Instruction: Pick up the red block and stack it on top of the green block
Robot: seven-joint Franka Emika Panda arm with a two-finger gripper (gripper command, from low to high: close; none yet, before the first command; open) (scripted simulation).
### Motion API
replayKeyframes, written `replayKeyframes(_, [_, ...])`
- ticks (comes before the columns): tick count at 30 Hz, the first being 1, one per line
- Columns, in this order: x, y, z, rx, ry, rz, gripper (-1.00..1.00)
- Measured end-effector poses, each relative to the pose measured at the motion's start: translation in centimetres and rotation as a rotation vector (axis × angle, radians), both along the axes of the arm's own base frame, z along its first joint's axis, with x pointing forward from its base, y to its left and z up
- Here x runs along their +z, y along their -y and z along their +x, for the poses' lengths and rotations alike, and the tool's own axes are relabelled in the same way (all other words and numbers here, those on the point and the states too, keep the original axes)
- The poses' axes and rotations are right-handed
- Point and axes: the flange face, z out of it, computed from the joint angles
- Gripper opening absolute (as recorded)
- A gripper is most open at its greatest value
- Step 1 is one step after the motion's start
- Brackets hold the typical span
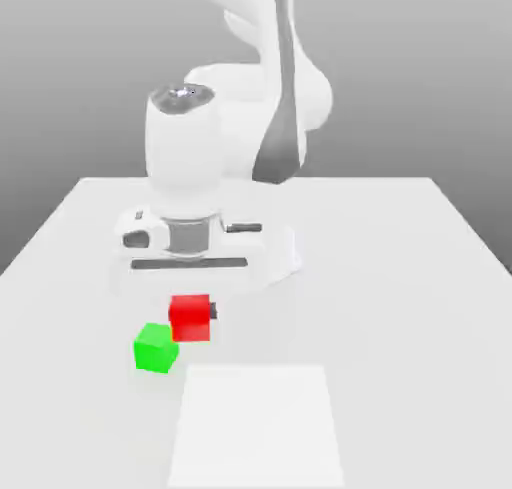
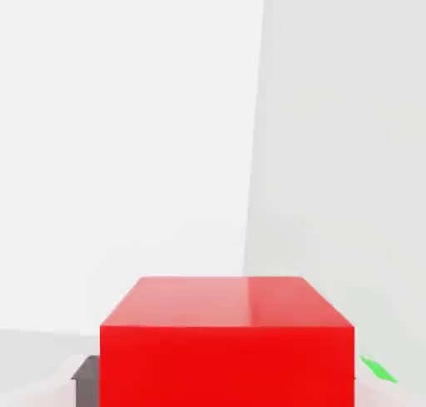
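**Red block clamped, green block waiting just beside it**

I have the end effector (image 2: 226, 380) clamped on the red block (image 1: 190, 317); in the hand view the cube sits square between the fingers, a dark pad (image 2: 86, 379) pressed to one side face. From the exterior view I read the red block as sitting just off the worktop (image 1: 400, 277), directly in front of the arm's base. A small dark fingertip shows at its 3 o'clock edge.

The green block (image 1: 155, 347) rests on the worktop at about 8 o'clock from the red one, close by and possibly overlapping in that view; I cannot tell whether they touch. In the hand view a sliver of green (image 2: 378, 369) peeks past the red cube's corner.

I judge the grip to be centred so the cube stays level for stacking. Both cubes are plain, matte and sharp-edged, alike in size, so flat faces should seat well if I line them up. The worktop is smooth white, with a paler rectangular patch (image 1: 258, 427) at 5 o'clock from the blocks.
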Motion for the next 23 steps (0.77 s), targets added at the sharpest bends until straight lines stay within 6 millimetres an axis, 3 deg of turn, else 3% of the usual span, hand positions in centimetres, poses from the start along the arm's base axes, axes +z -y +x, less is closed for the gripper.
replayKeyframes(5, [0.6,3.4,-3.2,0.103,0.0,0.022,-1.0])
replayKeyframes(14, [-3.0,2.8,-3.2,0.123,0.004,0.095,-1.0])
replayKeyframes(23, [-5.6,3.3,-3.5,0.114,-0.003,0.062,-1.0])
